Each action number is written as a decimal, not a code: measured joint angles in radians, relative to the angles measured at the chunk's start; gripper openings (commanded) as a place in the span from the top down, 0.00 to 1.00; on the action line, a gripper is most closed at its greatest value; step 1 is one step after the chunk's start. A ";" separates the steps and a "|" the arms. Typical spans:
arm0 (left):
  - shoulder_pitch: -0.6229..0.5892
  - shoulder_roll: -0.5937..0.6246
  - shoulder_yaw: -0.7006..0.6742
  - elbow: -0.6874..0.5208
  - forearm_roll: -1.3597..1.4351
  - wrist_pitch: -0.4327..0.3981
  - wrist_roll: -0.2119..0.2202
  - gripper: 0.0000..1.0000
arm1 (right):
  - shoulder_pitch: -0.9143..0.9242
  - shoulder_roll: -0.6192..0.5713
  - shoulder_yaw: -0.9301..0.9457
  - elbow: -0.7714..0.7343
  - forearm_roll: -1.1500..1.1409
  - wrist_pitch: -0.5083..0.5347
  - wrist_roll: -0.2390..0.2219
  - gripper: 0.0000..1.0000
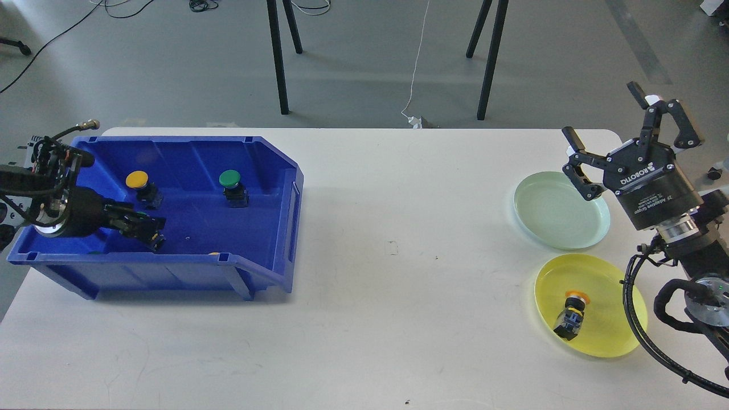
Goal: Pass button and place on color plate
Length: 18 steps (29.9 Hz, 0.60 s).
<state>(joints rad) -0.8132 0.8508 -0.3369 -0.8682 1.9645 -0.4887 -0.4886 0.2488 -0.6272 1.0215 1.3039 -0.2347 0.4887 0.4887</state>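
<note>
Yellow plate (612, 336) holding tipped orange button (571, 315), below open right hand (618, 134); left hand (149, 232), grip unclear, inside blue bin (267, 228) near yellow button (138, 182).

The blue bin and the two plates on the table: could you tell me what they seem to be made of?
The blue bin looks like moulded plastic, semi-glossy: uniform colour, ribbed rim, soft highlights on its walls. The green plate and the yellow plate also look like plastic, possibly melamine: flat pastel colour, thin rims and a smooth, faint sheen. Glazed ceramic cannot be ruled out from this view.
</note>
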 measured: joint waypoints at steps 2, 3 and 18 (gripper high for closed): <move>0.000 -0.005 0.000 0.006 0.000 0.000 0.000 0.24 | -0.001 0.000 0.000 0.000 0.000 0.000 0.000 0.02; 0.000 -0.007 0.000 0.010 0.000 0.000 0.000 0.27 | -0.001 0.000 0.001 0.000 0.000 0.000 0.000 0.02; 0.000 -0.015 0.000 0.020 -0.004 0.000 0.000 0.58 | -0.002 0.000 0.002 0.000 0.000 0.000 0.000 0.02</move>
<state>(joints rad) -0.8130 0.8361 -0.3366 -0.8480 1.9607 -0.4887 -0.4887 0.2470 -0.6274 1.0233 1.3039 -0.2347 0.4887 0.4887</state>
